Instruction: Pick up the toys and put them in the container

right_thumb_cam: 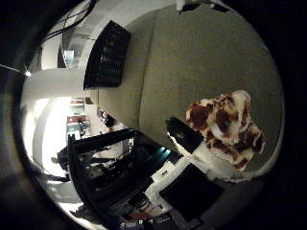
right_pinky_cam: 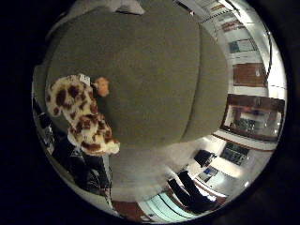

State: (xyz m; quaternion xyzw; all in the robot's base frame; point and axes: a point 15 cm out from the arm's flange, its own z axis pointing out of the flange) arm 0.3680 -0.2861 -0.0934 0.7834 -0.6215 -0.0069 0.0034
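Holding closest to the palm is a spotted plush toy [right_thumb_cam: 225, 127], cream with dark reddish-brown patches, which looks like a giraffe or similar animal with a small orange tip at one end. The hand [right_thumb_cam: 192, 143] shows as white and black fingers [right_thumb_cam: 184, 133] reaching in against the toy's edge, and they appear open near it, not yet gripping it, though the wide view leaves the exact contact hard to read. The toy is still resting on the olive-grey cloth-covered table [right_pinky_cam: 154, 70]. That table is otherwise bare in both views, so no other toys can be seen from here. Farther off, at the table's far edge, stands a black mesh container [right_thumb_cam: 106, 55], well apart from the toy and apparently with nothing visible inside it. By this reckoning the pick is not yet done for this toy; grasping it, lifting it, carrying it across to the container and releasing it are left
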